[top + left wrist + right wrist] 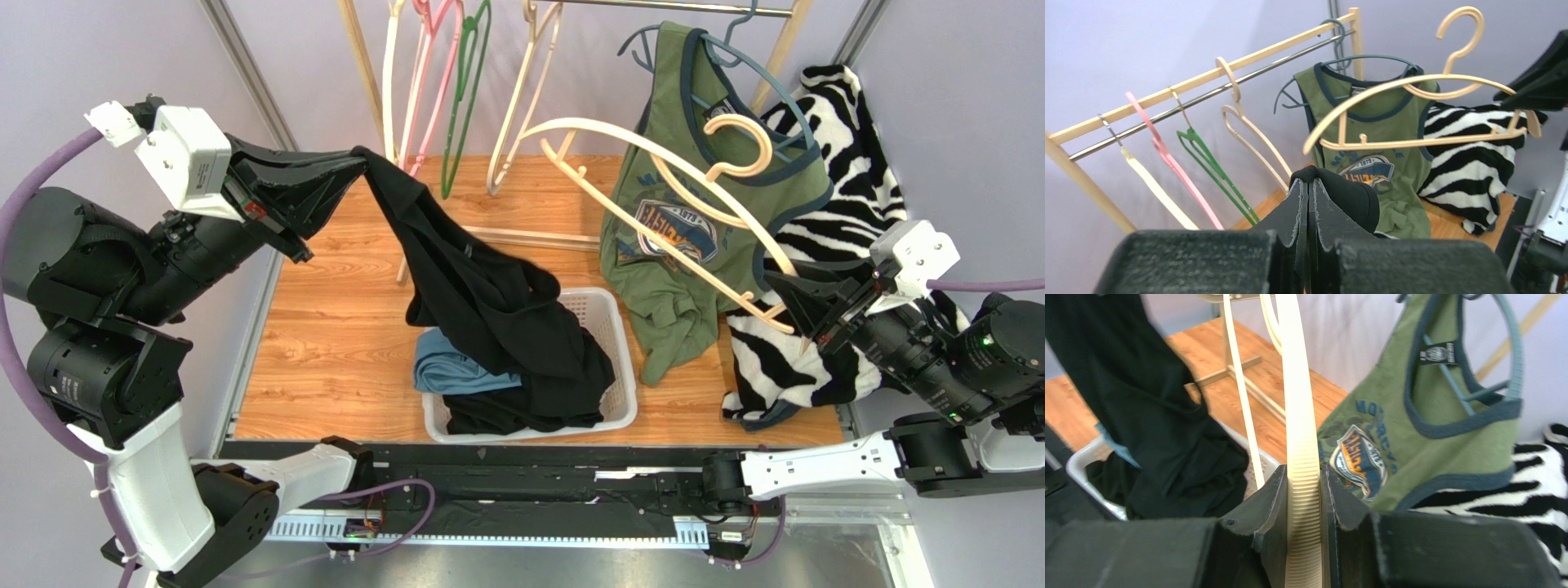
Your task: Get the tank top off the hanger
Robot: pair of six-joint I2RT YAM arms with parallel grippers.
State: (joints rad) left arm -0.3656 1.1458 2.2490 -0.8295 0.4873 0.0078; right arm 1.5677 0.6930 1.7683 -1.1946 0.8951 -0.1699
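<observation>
Left gripper (1309, 196): jaws pressed together, pinching black fabric tank top (491, 306), which drapes from it down into white slatted plastic basket (628, 368) below. Right gripper (1306, 496): jaws narrowly parted, clamped on cream plastic hanger (1303, 416), held apart from the top.

bright, even, diffuse light from above — shadows are soft, no glare; both wrist views blur along the bottom edge, backgrounds slightly soft.
</observation>
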